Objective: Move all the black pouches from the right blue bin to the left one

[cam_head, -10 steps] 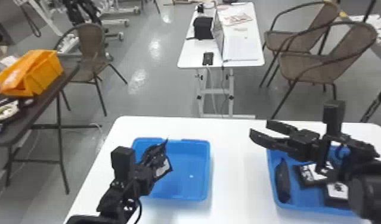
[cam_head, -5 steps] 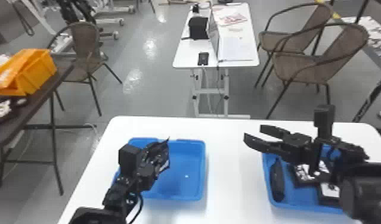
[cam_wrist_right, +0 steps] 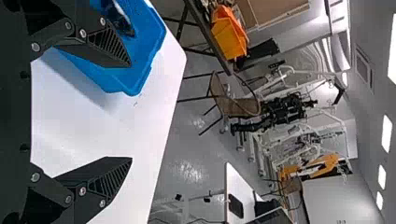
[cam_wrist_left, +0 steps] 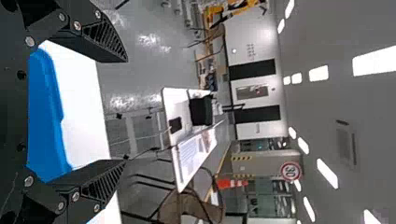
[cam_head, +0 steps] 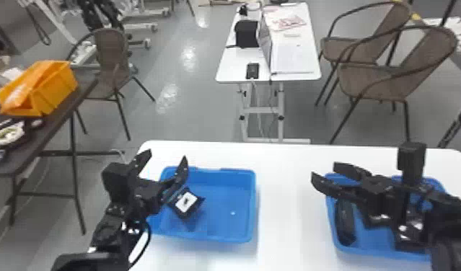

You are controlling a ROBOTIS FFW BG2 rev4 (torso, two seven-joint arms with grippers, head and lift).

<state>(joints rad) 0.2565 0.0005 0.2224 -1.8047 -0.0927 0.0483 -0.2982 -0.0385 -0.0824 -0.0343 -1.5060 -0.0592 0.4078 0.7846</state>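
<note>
Black pouch is showing tilted in the left bin, left gripper gaping nearby, while right gripper is hovering, jaws apart, by the right bin.

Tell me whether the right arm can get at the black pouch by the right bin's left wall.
Probably yes: the right gripper is open and empty, and nothing seems to lie on the pouch. The jaws point past it, though, so the arm would likely have to draw back and lower.
</note>
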